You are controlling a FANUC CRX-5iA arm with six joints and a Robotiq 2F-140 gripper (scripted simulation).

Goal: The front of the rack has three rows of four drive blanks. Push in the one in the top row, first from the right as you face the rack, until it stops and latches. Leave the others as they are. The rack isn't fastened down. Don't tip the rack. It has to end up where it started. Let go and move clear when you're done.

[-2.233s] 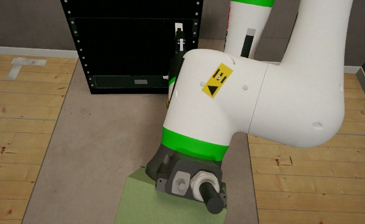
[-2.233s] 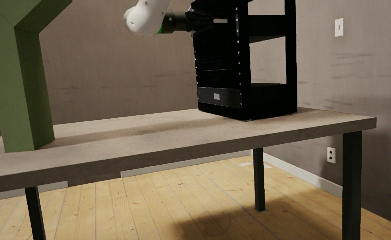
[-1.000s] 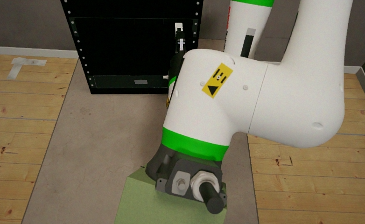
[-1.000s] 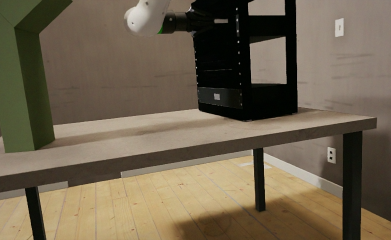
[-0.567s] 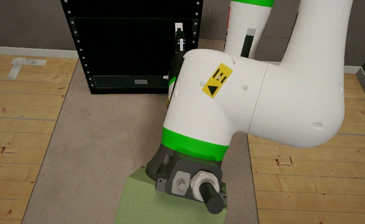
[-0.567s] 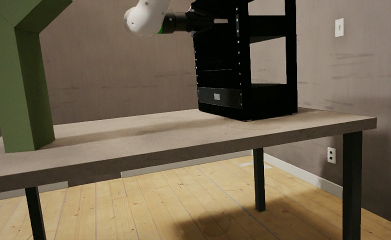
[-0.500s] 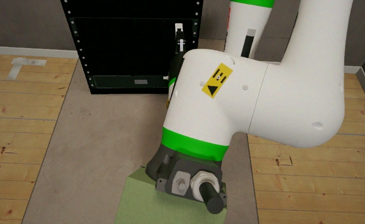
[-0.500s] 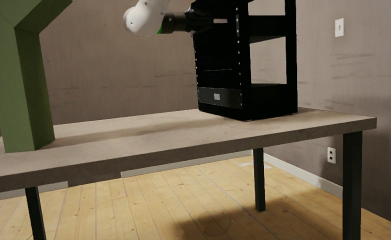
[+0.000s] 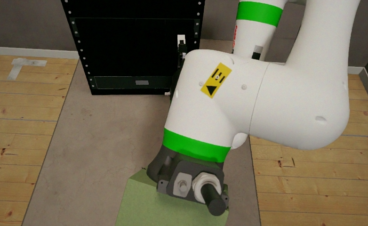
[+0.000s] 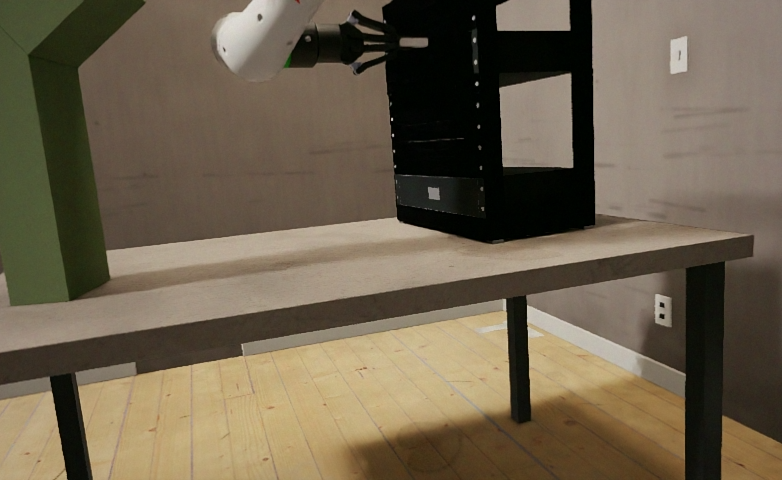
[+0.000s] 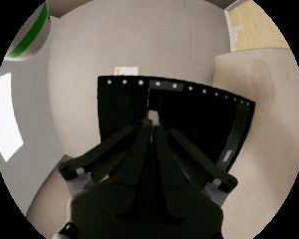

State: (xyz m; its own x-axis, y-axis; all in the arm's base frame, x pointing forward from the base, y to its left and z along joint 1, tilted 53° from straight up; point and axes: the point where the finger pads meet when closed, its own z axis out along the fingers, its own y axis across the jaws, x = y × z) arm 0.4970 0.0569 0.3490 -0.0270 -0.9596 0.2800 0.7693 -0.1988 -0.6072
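Little here can be read. A yellow rectangular sticker [image 9: 215, 80] on the white arm housing [image 9: 222, 106] carries black marks — a solid black triangle below a few short bars and a dot — a sign, not words. Red lettering [image 9: 235, 36] runs lengthwise down the white upright arm segment [image 9: 250, 33] below its green band, too small and cut off to make out. A small grey rectangular plate [image 9: 141, 82] on the black rack's bottom front panel [image 9: 110, 83] shows no legible writing — it reads as blank in the exterior view too.
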